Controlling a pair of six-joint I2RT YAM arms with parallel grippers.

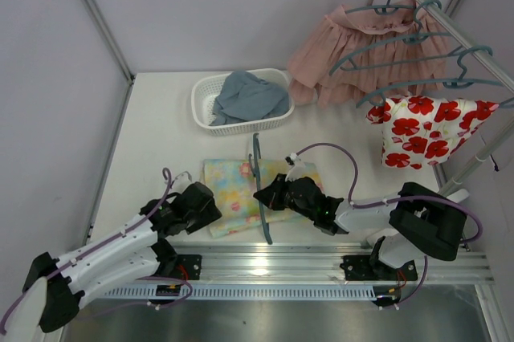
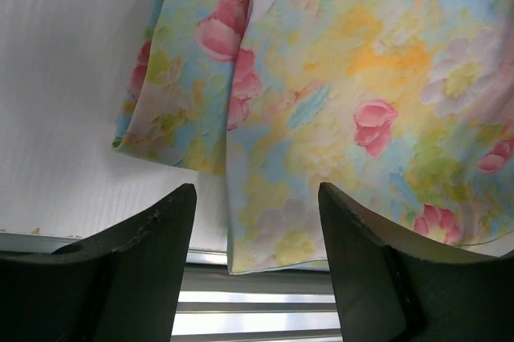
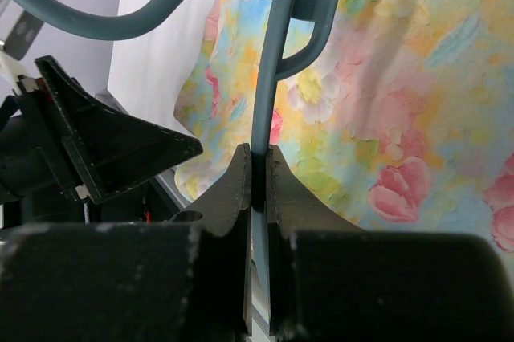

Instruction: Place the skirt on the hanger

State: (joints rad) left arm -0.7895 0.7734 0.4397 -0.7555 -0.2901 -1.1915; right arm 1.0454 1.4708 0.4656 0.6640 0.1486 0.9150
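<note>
The floral skirt (image 1: 229,185) lies flat near the front edge of the white table (image 1: 161,141), which is walled by pale lilac panels. The right gripper (image 3: 259,167) pinches the teal hanger (image 3: 265,93) over the skirt. The left gripper (image 2: 257,197) hovers spread and empty at the skirt's near corner.

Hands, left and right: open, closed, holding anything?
Left hand: open, empty, at the skirt's near edge.
Right hand: closed on the hanger.

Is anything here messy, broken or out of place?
Nothing broken or spilled. One hanger is off the rail, pinched in the right gripper over the skirt on the table.
</note>
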